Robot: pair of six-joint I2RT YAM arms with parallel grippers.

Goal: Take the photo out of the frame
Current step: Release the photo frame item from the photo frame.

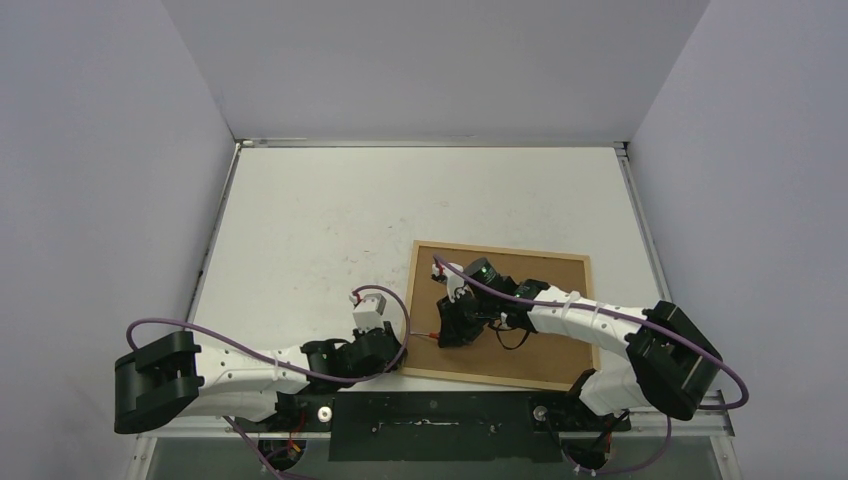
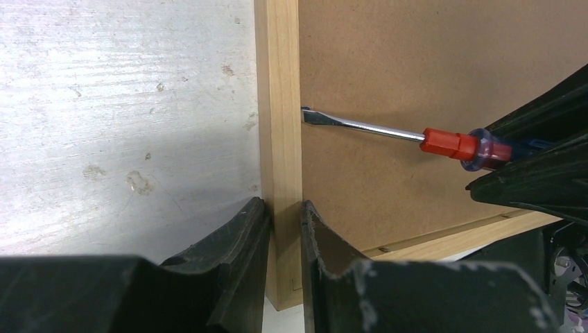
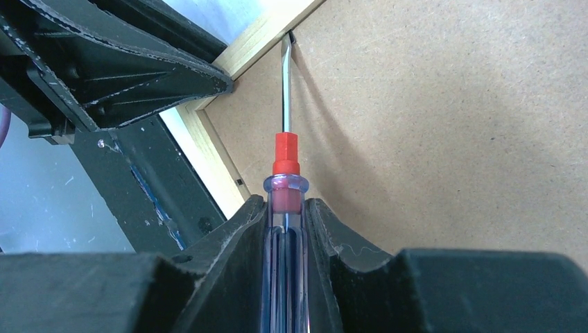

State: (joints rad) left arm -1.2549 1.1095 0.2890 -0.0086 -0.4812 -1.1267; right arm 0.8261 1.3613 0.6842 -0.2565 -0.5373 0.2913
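The frame (image 1: 500,247) lies face down on the table, its brown backing panel (image 1: 540,320) up; the photo is hidden beneath. My left gripper (image 2: 284,208) is shut on the frame's left wooden rail (image 2: 277,104) near the near corner, one finger outside and one on the backing (image 2: 430,55). My right gripper (image 3: 286,205) is shut on the clear blue handle of a screwdriver (image 3: 286,152) with a red collar. Its flat blade tip (image 2: 308,116) sits at the seam between the backing (image 3: 451,125) and the left rail (image 3: 256,41). From above, the left gripper (image 1: 398,352) and right gripper (image 1: 447,330) are close together.
The white table (image 1: 330,220) is scuffed and walled on three sides. A black strip (image 1: 430,425) with the arm bases runs along the near edge, just below the frame's near rail. The left gripper's black body (image 3: 139,69) is close beside the screwdriver blade.
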